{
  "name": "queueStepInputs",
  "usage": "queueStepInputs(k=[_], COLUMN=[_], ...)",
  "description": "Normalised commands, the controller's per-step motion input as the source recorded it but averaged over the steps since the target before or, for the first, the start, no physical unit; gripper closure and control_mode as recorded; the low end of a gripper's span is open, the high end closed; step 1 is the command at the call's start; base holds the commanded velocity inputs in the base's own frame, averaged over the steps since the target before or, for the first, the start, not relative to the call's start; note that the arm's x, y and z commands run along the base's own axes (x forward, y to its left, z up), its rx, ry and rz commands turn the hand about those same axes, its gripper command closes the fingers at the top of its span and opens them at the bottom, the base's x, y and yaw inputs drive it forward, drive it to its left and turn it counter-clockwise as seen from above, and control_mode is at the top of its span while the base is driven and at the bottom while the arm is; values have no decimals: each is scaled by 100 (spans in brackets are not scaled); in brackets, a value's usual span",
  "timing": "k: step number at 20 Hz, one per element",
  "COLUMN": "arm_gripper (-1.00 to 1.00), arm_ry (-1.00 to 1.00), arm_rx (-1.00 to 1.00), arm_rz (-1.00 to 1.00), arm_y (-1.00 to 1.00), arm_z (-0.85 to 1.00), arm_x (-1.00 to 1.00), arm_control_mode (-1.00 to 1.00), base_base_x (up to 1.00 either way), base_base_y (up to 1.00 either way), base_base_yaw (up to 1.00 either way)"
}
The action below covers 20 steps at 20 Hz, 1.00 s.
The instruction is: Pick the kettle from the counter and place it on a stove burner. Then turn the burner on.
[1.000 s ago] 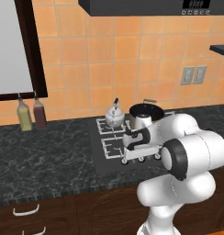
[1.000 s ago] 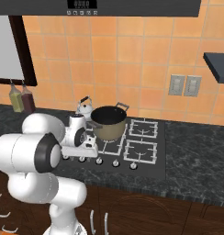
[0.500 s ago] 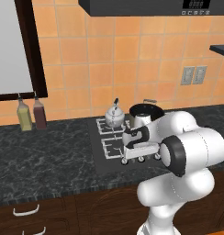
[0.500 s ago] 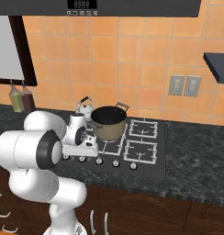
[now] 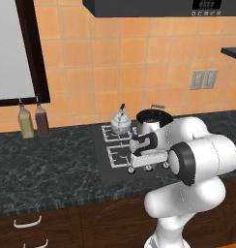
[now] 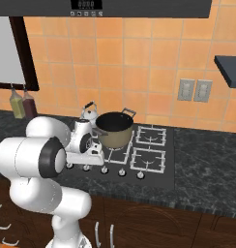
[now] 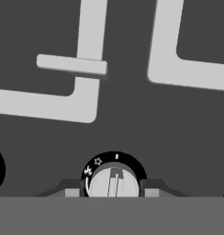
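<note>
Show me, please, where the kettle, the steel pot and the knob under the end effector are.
kettle (image 5: pixel 119 124): left base view, on its round body.
steel pot (image 6: pixel 114 132): right base view, on its side wall.
knob (image 7: pixel 114 182): hand view, on its silver face.

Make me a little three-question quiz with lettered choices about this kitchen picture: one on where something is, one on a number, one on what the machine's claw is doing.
1. Where is the small whitish-silver kettle?
A. On a rear white-barred stove burner
B. On the black stone counter by the bottles
C. In the claw

2. How many bottles stand by the wall?
A. One
B. Two
C. Four

3. What is the two-finger gripper doing?
A. Lifting the big steel pot
B. Holding a bottle
C. Straddling a round silver knob

Answers: 1 A, the kettle sits on the grate beside the pot. 2 B, a yellowish and a dark reddish one. 3 C, in the hand view a dark fingertip stands on each side of the knob.
</note>
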Motion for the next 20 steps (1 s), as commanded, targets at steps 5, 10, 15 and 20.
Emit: queueStepInputs(k=[5,10,15,20], arm_gripper=[100,100,100,100], arm_ry=[0,0,0,0], arm_rx=[0,0,0,0], arm_rz=[0,0,16,23], arm_y=[0,0,0,0], arm_z=[0,0,0,-1], arm_x=[0,0,0,-12], arm_control_mode=[-100,-100,-100,-100], base_base_x=[0,0,0,0], base_base_y=[0,0,0,0], base_base_yaw=[0,0,0,0])
